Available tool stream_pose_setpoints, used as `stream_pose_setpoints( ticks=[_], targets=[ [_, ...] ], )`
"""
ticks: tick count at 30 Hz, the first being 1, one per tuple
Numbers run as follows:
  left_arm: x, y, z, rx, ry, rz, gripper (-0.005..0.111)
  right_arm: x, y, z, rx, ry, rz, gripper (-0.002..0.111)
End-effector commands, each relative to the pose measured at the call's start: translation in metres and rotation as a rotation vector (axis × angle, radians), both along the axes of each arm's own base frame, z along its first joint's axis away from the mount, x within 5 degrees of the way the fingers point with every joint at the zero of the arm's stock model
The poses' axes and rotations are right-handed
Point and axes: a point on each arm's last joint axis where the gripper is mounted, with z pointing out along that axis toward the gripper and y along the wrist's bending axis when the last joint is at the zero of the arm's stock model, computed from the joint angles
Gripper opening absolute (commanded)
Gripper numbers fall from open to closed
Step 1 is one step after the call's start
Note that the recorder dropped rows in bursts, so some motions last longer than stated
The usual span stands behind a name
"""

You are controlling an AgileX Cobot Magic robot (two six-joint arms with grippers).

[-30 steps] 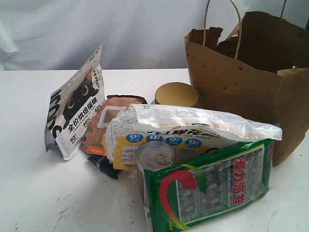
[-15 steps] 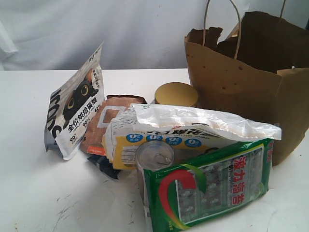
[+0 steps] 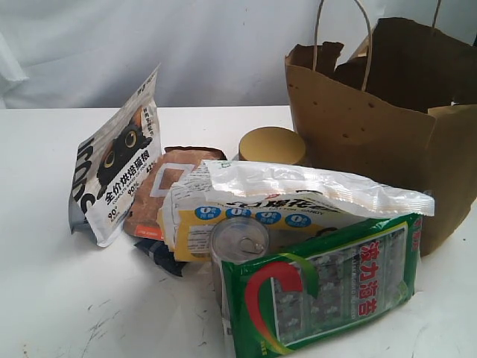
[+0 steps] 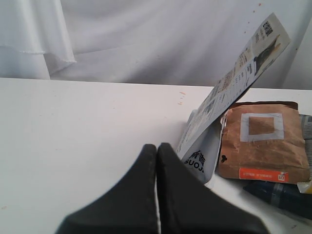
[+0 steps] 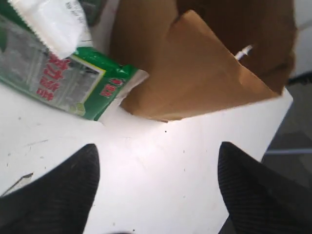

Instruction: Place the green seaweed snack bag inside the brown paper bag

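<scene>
The green seaweed snack bag (image 3: 328,287) leans at the front of the pile, its right end close to the brown paper bag (image 3: 373,127), which stands open at the back right. In the right wrist view the green seaweed snack bag (image 5: 63,80) and the brown paper bag (image 5: 195,68) lie beyond my right gripper (image 5: 158,148), which is open over bare table. My left gripper (image 4: 157,148) is shut on nothing, over the table beside the cat-picture pouch (image 4: 229,92). Neither gripper shows in the exterior view.
A white-and-yellow packet (image 3: 283,201), a silver can (image 3: 238,242), a gold lid (image 3: 272,145), a small brown pouch (image 3: 168,186) and a cat-picture pouch (image 3: 119,168) crowd the middle. The table edge (image 5: 285,105) runs just past the paper bag.
</scene>
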Motion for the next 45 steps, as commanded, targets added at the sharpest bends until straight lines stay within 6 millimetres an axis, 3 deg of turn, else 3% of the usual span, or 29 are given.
stream_pose_setpoints(
  ticks=[1,6,11,14,19,26,31,36,37,40,42,45],
  targets=[
    [0.000,0.000,-0.001,-0.008,0.002,0.003,0.000,0.017,0.017,-0.009,-0.106,0.060,0.222,0.064],
    [0.000,0.000,-0.001,-0.008,0.002,0.003,0.000,0.039,0.028,-0.028,-0.202,0.156,0.272,0.064],
    [0.000,0.000,-0.001,-0.008,0.002,0.003,0.000,0.043,0.032,-0.067,-0.349,0.280,0.392,0.064],
    [0.000,0.000,-0.001,-0.008,0.002,0.003,0.000,0.043,0.036,-0.087,-0.391,0.262,0.491,0.064],
    [0.000,0.000,-0.001,-0.008,0.002,0.003,0.000,0.049,0.041,-0.106,-0.368,0.166,0.512,0.064],
    [0.000,0.000,-0.001,-0.008,0.002,0.003,0.000,0.055,0.047,-0.107,-0.299,0.073,0.484,0.064],
    [0.000,0.000,-0.001,-0.008,0.002,0.003,0.000,0.049,0.043,-0.111,-0.133,0.192,0.219,0.064],
    [0.000,0.000,-0.001,-0.008,0.002,0.003,0.000,0.037,0.040,-0.110,-0.105,0.260,0.181,0.061],
    [0.000,0.000,-0.001,-0.008,0.002,0.003,0.000,0.031,0.041,-0.110,-0.065,0.300,0.189,0.059],
    [0.000,0.000,-0.001,-0.008,0.002,0.003,0.000,0.002,0.064,-0.100,0.197,0.399,0.429,0.052],
    [0.000,0.000,-0.001,-0.008,0.002,0.003,0.000,0.004,0.075,-0.089,0.280,0.257,0.566,0.052],
    [0.000,0.000,-0.001,-0.008,0.002,0.003,0.000,0.022,0.083,-0.087,0.312,0.125,0.578,0.061]
  ],
)
